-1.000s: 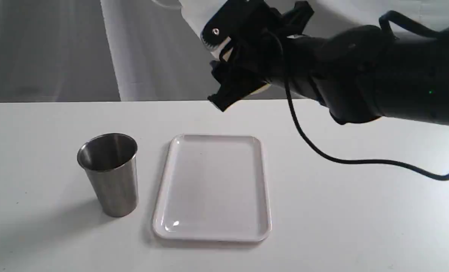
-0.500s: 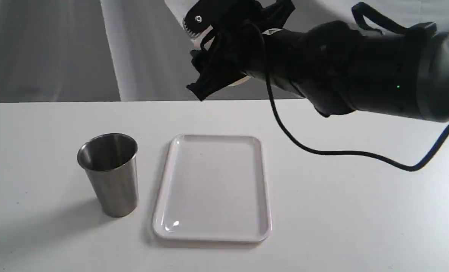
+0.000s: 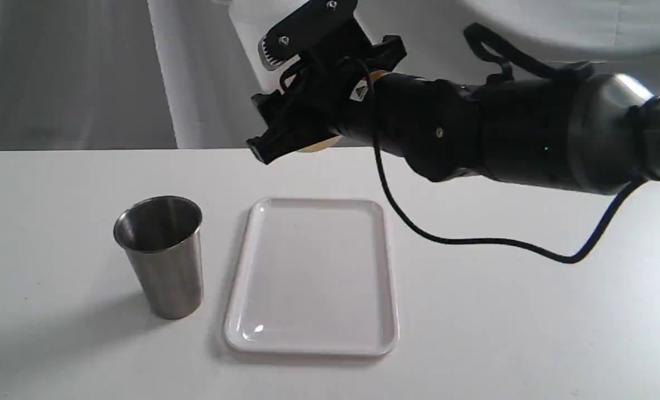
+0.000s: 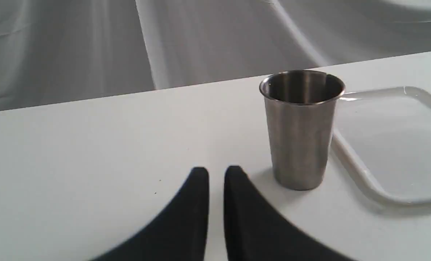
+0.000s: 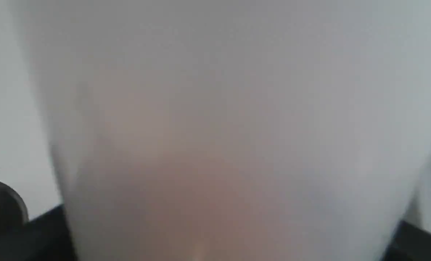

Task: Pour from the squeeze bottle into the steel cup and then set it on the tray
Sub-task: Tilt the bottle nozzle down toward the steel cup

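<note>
The steel cup (image 3: 162,261) stands upright on the table, left of the white tray (image 3: 236,311), which has nothing on it. My right gripper (image 3: 269,100) hangs high over the tray's far edge, shut on the squeeze bottle (image 3: 246,39). The bottle's whitish body leans up and left, its top is out of frame, and a yellowish base shows under the fingers. In the right wrist view the blurred bottle (image 5: 215,127) fills the picture. The left wrist view has my left gripper (image 4: 216,174) well above the table, fingers almost touching, holding nothing, beside the cup (image 4: 300,134) and the tray (image 4: 351,157).
A black cable (image 3: 474,240) sags from the right arm toward the table right of the tray. A pale curtain (image 3: 74,72) hangs behind the table's far edge. The table (image 3: 530,333) is white.
The right arm has swung left and turned with the bottle in its grip, from over the middle of the tray's far edge to over its left far corner. Cup and tray stay put.
</note>
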You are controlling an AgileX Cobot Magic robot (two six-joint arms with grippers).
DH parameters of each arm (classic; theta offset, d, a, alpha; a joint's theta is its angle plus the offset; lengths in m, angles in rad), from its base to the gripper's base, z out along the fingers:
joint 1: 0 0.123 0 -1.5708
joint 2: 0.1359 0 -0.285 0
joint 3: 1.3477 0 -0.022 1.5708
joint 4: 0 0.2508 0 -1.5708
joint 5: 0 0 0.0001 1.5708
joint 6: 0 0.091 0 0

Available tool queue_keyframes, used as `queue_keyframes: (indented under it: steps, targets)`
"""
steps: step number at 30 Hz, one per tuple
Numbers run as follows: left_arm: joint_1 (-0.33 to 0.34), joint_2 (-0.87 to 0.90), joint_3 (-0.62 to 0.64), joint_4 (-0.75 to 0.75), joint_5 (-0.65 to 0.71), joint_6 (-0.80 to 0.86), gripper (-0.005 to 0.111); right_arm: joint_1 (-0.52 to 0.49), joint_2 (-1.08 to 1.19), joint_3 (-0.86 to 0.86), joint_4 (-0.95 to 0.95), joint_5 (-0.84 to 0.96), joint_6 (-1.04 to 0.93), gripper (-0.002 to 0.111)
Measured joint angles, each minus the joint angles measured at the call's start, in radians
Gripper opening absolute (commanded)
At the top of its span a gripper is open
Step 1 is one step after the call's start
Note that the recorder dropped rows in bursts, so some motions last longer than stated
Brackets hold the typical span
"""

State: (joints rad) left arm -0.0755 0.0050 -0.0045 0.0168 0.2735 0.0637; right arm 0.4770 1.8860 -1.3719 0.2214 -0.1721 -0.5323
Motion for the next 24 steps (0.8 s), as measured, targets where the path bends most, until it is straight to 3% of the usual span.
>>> queue_keyframes:
  steps: [6,14,24]
  targets:
    - [0.0,0.0,0.0,0.0,0.0,0.0,0.008,-0.035,0.0,-0.017,-0.185,0.032,0.282,0.0]
    - [0.0,0.0,0.0,0.0,0.0,0.0,0.008,-0.058,0.006,-0.018,-0.216,0.08,0.33,0.0]
    - [0.0,0.0,0.0,0.0,0.0,0.0,0.008,-0.058,0.039,-0.031,-0.598,0.241,0.416,0.0]
